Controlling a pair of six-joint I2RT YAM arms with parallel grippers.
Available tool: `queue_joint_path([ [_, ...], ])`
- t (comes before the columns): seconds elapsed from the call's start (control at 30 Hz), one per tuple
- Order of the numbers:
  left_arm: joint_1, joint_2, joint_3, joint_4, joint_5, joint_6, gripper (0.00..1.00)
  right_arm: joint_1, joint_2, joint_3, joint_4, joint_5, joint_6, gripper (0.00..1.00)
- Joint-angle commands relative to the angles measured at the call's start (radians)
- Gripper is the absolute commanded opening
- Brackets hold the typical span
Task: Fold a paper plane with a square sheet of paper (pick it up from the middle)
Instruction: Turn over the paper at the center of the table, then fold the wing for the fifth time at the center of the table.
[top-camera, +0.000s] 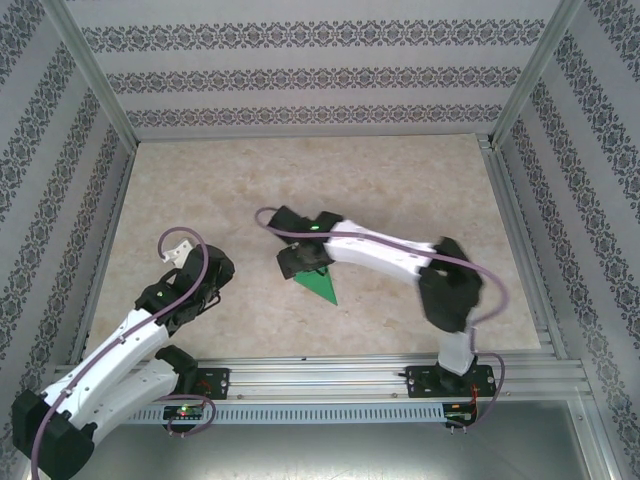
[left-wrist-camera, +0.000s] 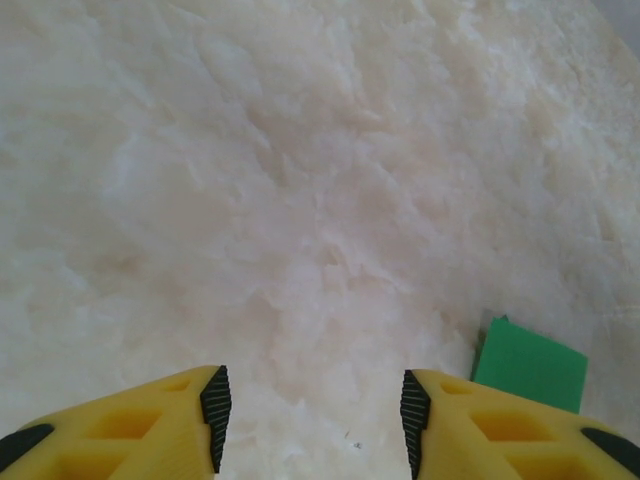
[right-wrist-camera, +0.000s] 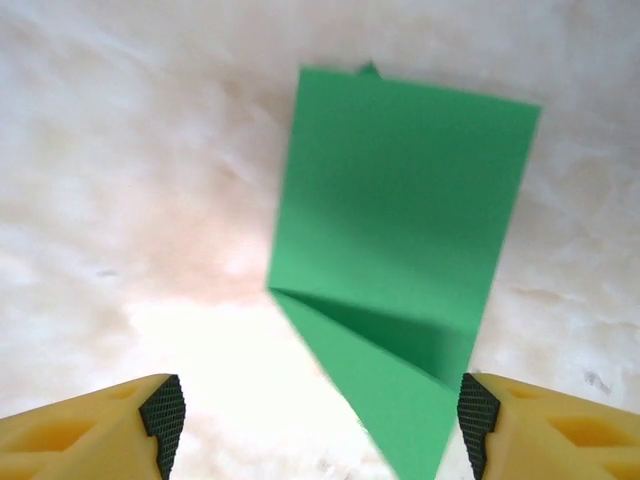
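Right wrist view has the right gripper (right-wrist-camera: 320, 415) with its jaws spread wide and nothing clamped between them; its pads (right-wrist-camera: 165, 415) stand either side of the paper's pointed end, apparently above it rather than on it. The paper (right-wrist-camera: 400, 200) lies flat on the table (right-wrist-camera: 120, 180), already creased: a broad four-sided panel on the far side and a narrowing flap running to a point toward the gripper, with a shaded fold line where the two meet. The left gripper (left-wrist-camera: 312, 410) is likewise parted and empty, off to the left of the paper, one green corner of which shows beside its right finger. From above, the right arm (top-camera: 390, 255) reaches over the paper and hides part of it, while the left arm (top-camera: 130, 340) is bent back, apart from it. The step in hand looks like setting up the next crease. To do it well, one gripper should pin the paper near its fold line while the other lifts a free edge, brings it across squarely, and presses along the crease, since thin paper slides easily on this smooth top.
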Motion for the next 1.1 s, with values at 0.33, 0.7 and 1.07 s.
queue_joint_path([
  [0.33, 0.012, 0.38, 0.114, 0.236, 0.449, 0.17, 0.61, -0.327, -0.418, -0.691, 0.736, -0.45, 0.229, 0.42],
  [0.7, 0.023, 0.58, 0.215, 0.278, 0.574, 0.134, 0.61, -0.374, -0.136, -0.591, 0.901, -0.683, 0.289, 0.13],
  [1.07, 0.044, 0.716, 0.299, 0.295, 0.637, 0.134, 0.6, -0.425, -0.004, -0.567, 0.934, -0.749, 0.277, 0.14],
])
